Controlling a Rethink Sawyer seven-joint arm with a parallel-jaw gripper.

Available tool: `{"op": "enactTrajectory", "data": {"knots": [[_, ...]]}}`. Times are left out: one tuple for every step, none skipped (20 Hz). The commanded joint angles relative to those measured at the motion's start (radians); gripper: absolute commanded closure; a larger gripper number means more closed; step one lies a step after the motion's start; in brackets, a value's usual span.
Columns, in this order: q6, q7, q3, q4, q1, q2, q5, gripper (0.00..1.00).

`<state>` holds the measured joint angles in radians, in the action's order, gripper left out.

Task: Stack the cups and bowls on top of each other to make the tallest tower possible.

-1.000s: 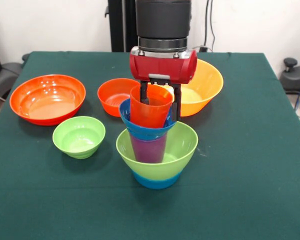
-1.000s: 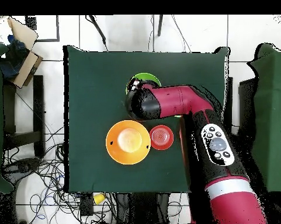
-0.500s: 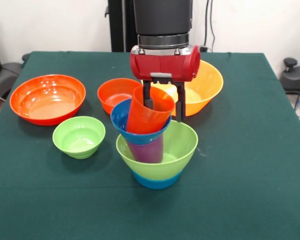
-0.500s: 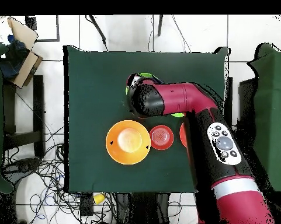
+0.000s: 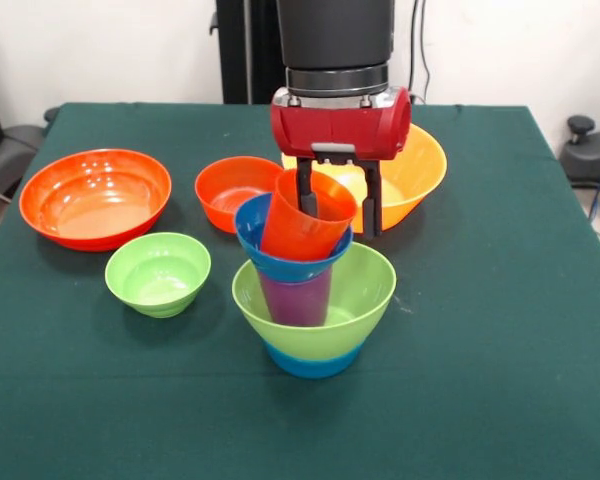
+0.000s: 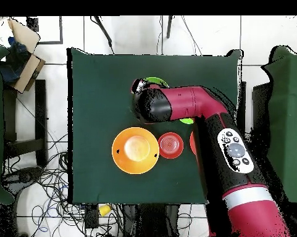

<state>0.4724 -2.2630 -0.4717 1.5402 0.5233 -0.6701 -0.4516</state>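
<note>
The tower [image 5: 315, 335] has a light green bowl [image 5: 365, 285] nested on a light blue bowl [image 5: 313, 362]. A purple cup [image 5: 295, 298] stands in it, with a dark blue bowl [image 5: 280, 258] on top. An orange-red cup [image 5: 302, 222] leans in the dark blue bowl, its mouth tipped to the right. My gripper [image 5: 338, 205] hangs over the tower with its fingers spread. The left finger [image 5: 306, 195] is inside the orange-red cup and the right finger [image 5: 373, 205] is outside it. In the overhead view my arm [image 6: 175, 108] hides the tower except a green rim [image 6: 154, 81]. I cannot make out the yellow cup.
A large red-orange bowl [image 5: 95, 197] and a small light green bowl [image 5: 158, 272] sit on the left. A medium red-orange bowl [image 5: 225, 190] and a large yellow-orange bowl [image 5: 420, 165] sit behind the tower. In the overhead view the yellow-orange bowl [image 6: 135, 150] and the medium red-orange bowl [image 6: 170, 145] lie near my base.
In the front view my gripper has shifted right and slightly up. The orange-red cup has tipped from upright to leaning, and the dark blue bowl has rocked beneath it.
</note>
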Motion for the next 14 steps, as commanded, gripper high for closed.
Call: {"op": "enactTrajectory", "data": {"knots": [[0.111,0.152,-0.051,0.021,0.008,0.01,-0.012,0.0],[0.108,0.155,-0.052,0.023,0.013,0.01,-0.016,0.0],[0.105,0.158,-0.054,0.026,0.017,0.01,-0.018,0.0],[0.101,0.168,-0.06,0.029,0.026,0.012,-0.02,0.0],[0.097,0.171,-0.063,0.036,0.032,0.011,-0.022,0.0],[0.094,0.177,-0.069,0.043,0.041,0.01,-0.023,0.0],[0.091,0.178,-0.072,0.048,0.045,0.008,-0.024,0.0],[0.088,0.178,-0.075,0.054,0.05,0.006,-0.026,0.0],[0.088,0.178,-0.078,0.054,0.053,0.005,-0.028,0.0],[0.088,0.182,-0.084,0.057,0.059,0.004,-0.029,0.0],[0.087,0.184,-0.087,0.06,0.064,0.005,-0.032,0.0],[0.089,0.186,-0.09,0.06,0.069,0.004,-0.033,0.0],[0.091,0.186,-0.09,0.059,0.07,0.004,-0.035,0.0],[0.096,0.186,-0.091,0.059,0.072,0.002,-0.036,0.0]]}}
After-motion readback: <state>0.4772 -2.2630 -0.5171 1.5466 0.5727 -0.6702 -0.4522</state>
